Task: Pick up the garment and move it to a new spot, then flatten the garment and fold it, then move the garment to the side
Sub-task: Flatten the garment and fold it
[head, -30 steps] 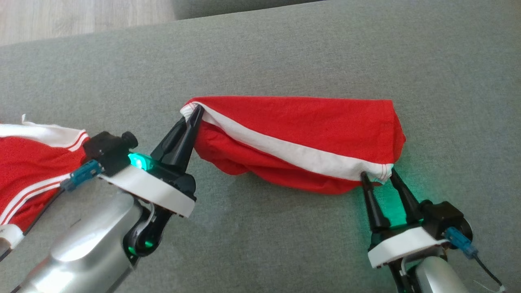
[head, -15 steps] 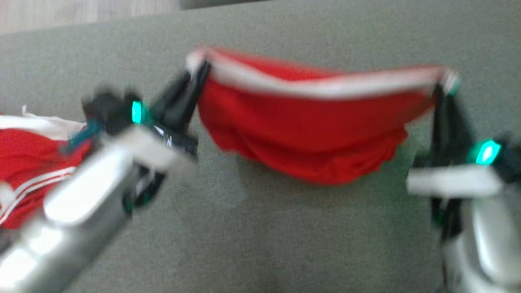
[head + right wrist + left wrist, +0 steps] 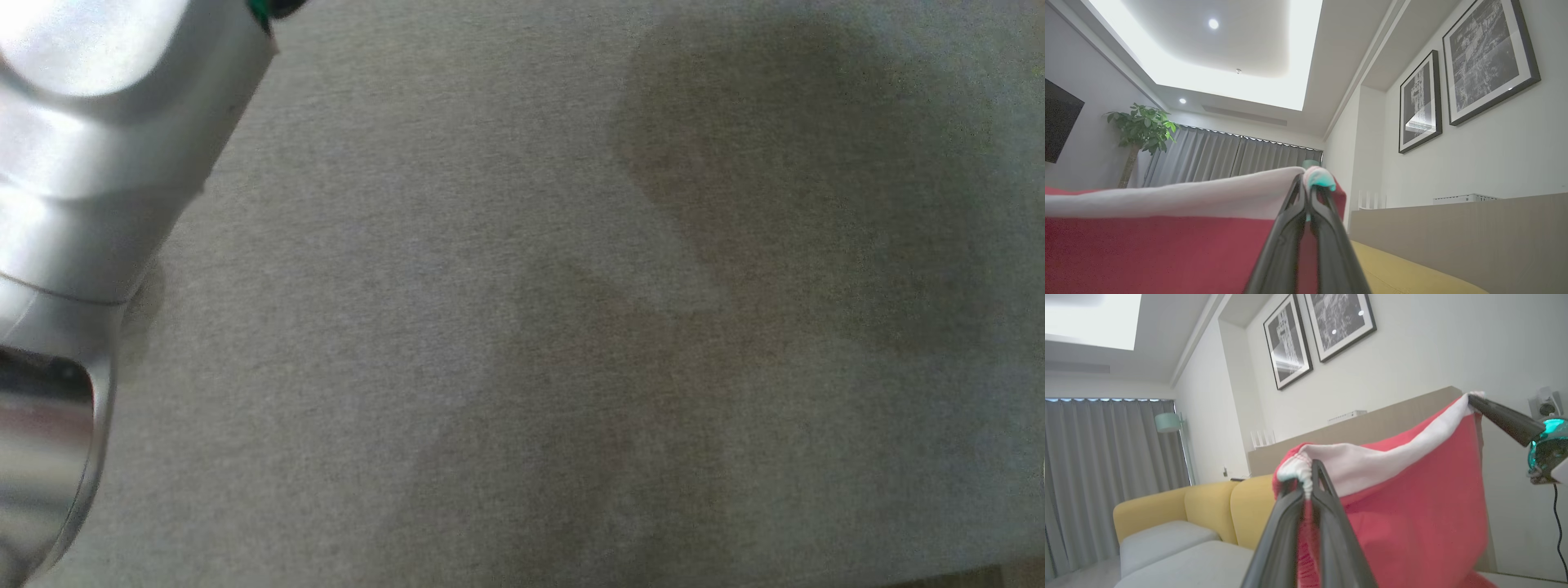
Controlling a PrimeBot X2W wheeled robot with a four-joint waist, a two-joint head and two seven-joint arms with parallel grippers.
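The garment (image 3: 1412,506), red with a white band along its top edge, hangs in the air, stretched between my two grippers. In the left wrist view my left gripper (image 3: 1308,477) is shut on one end of the white band. My right gripper (image 3: 1474,401) pinches the other end, up at the right. The right wrist view has my right gripper (image 3: 1306,183) shut on the band, with the garment (image 3: 1147,245) spreading away to the left. In the head view, my pale left forearm (image 3: 106,122) crosses the upper left corner above the grey cloth surface (image 3: 571,327).
A soft shadow lies over the grey surface (image 3: 800,188). Beyond the garment stand a yellow sofa (image 3: 1167,506) and a wooden panel (image 3: 1372,420) against a wall with framed pictures (image 3: 1318,330). A potted plant (image 3: 1141,126) stands by grey curtains (image 3: 1229,159).
My right gripper has shut on the garment's white band. Both arms have lifted the garment off the grey surface, up and out of the head view.
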